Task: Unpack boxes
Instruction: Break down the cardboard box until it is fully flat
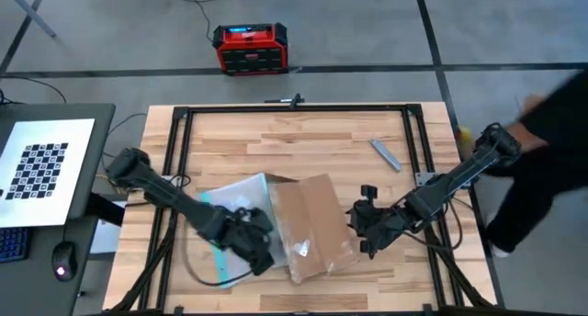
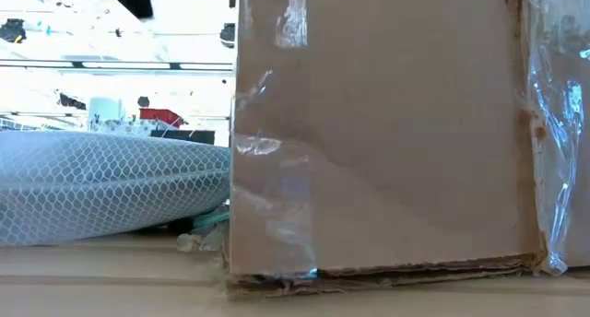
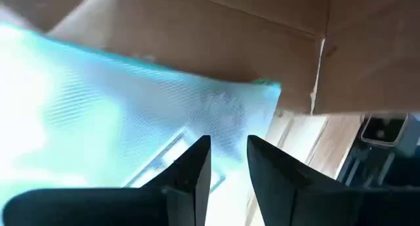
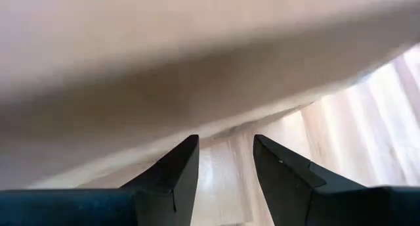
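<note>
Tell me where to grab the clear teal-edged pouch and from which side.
Grip the pouch by its free flat edge on the left arm's side, where it pokes out of the cardboard box. The left gripper, fingers slightly apart, already faces that thin edge.

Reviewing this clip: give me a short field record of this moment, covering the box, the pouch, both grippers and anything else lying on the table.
box: brown cardboard box with clear tape, near the table's front middle
pouch: clear teal-edged plastic pouch lying against the box's left side
left gripper: at the pouch beside the box, fingers slightly apart, nothing between them
right gripper: at the box's right side, fingers apart, empty
other item: small grey strip on the table, behind the right arm
</note>
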